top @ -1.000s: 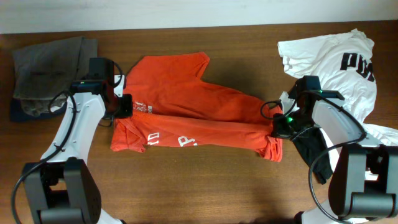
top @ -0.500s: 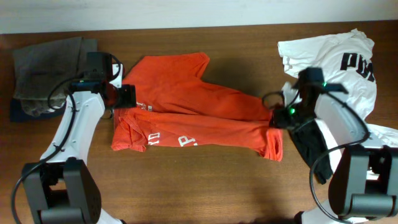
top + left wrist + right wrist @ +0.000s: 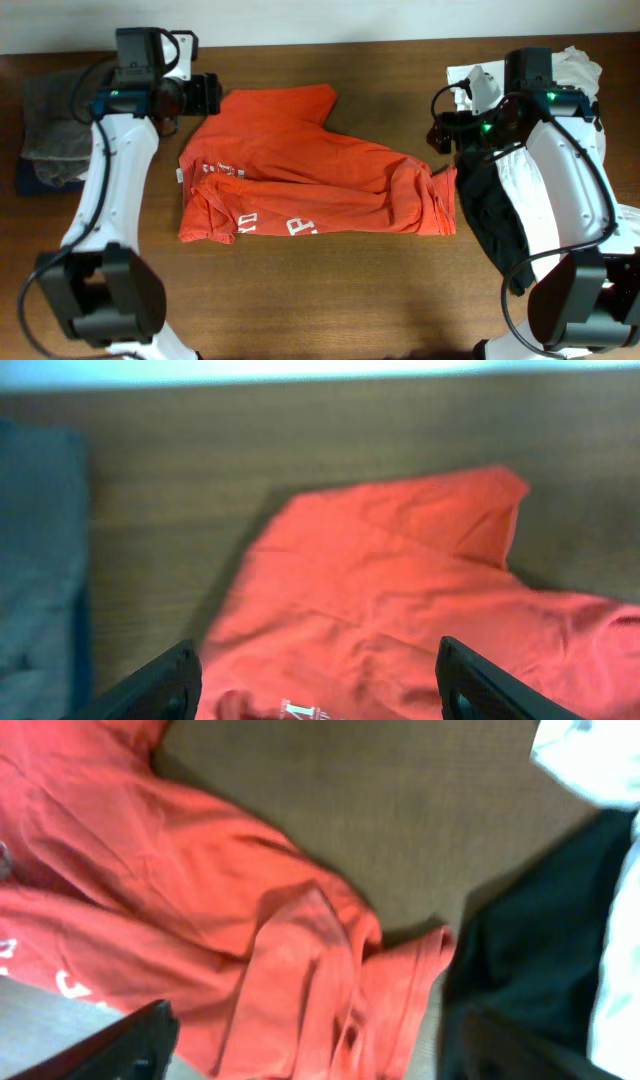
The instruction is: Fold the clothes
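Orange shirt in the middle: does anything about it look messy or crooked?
Yes. The orange T-shirt is folded unevenly. Its end beside the black garment is bunched into wrinkled ridges, and one sleeve sticks out at the back instead of being tucked in.

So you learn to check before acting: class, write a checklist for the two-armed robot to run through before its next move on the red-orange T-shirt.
1. Left hand open and empty: ok.
2. Right hand open and empty: ok.
3. Red-orange T-shirt wholly on the table: ok.
4. Shirt lying smooth: not ok, bunched at the end by the black garment.
5. Shirt apart from that garment: cannot tell, edges very close.
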